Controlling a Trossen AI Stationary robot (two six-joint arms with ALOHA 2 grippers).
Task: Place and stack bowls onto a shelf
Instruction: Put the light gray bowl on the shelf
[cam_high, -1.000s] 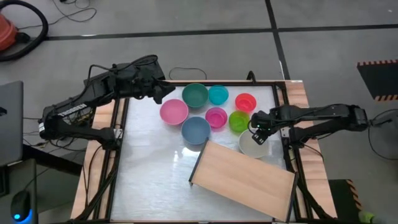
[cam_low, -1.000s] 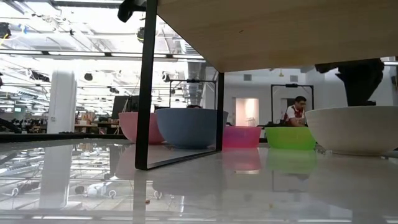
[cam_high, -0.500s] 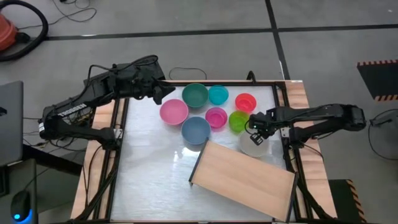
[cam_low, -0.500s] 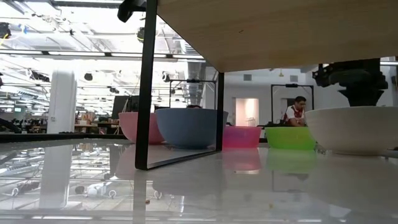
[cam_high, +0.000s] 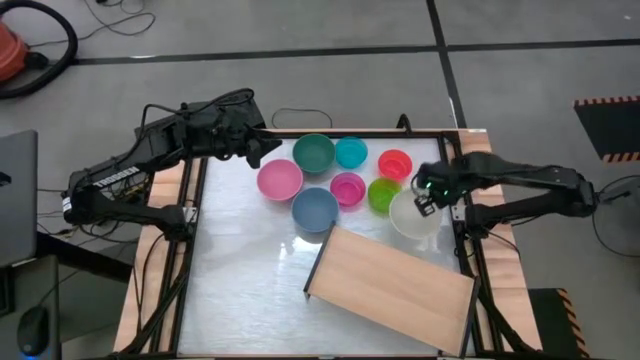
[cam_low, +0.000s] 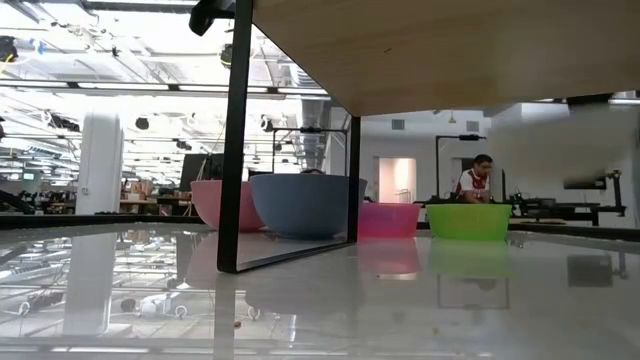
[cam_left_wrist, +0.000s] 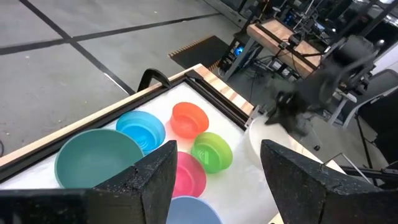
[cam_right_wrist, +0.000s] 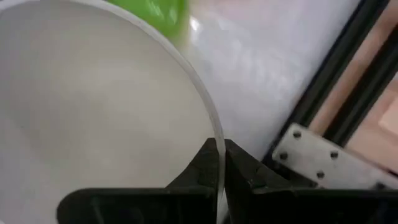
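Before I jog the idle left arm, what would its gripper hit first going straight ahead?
Can't say what, if anything: the magenta bowl is seen between the open left gripper fingers, but depth and height are unclear.

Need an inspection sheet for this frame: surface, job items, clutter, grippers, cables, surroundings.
Surface: glossy white tabletop in a wood frame.
Job's things: large white plastic bowl lifted off the table, rim pinched; pink, teal, blue-grey, cyan, red, magenta and lime green bowls grouped at the far side; light-wood shelf board bare.
Clutter: nothing seen.
Grippers: right gripper shut on the white bowl's rim; left gripper open, waiting at the far left corner.
Cables: black cable behind the table's far edge.
Surroundings: grey floor, red vacuum, a person far off.
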